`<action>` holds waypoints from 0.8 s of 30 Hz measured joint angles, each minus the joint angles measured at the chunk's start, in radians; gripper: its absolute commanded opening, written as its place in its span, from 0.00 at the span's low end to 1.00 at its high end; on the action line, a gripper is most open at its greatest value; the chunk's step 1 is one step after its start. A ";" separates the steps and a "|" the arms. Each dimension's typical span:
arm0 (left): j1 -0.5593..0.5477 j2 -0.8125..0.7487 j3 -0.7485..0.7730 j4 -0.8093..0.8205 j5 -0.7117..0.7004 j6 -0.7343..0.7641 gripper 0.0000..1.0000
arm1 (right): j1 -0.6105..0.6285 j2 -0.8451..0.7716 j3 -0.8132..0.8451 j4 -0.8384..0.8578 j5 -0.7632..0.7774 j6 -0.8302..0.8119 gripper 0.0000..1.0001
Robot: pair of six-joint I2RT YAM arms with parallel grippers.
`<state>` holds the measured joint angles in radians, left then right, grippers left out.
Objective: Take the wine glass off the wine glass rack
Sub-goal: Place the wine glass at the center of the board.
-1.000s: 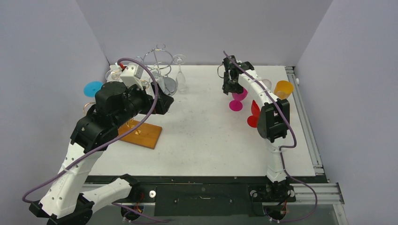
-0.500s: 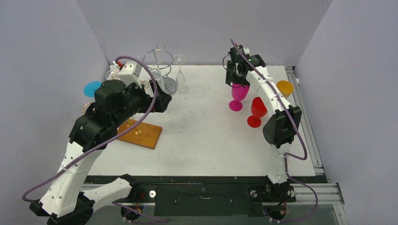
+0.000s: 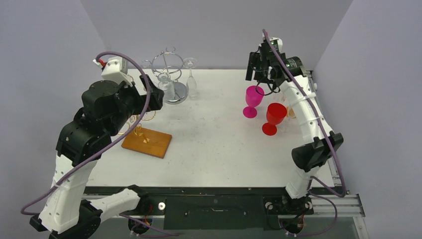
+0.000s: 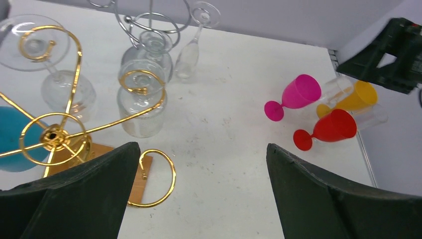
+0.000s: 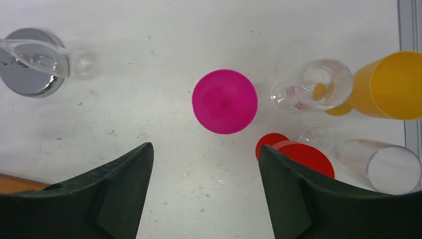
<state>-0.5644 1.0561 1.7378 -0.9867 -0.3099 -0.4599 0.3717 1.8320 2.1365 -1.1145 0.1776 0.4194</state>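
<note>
Left gripper wide apart, empty, near gold rack; clear glass hangs upside down from its hook. Right gripper apart above pink glass, holding nothing. Risk: fingers snag wire, rack tips, neighbour glass falls.

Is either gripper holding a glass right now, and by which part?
Nothing is held. The right gripper hangs open above the upright magenta glass, its fingers clear of it. The left gripper is open and empty near the gold rack.
</note>
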 measured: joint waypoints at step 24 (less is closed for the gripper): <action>1.036 0.012 -0.094 -0.021 0.323 0.008 0.98 | 0.165 -0.397 -0.446 0.248 -0.243 0.112 0.75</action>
<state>0.4717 1.0683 1.6436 -1.0073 0.0132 -0.4519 0.5369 1.4349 1.6905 -0.8665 -0.0650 0.5316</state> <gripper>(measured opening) 0.963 0.746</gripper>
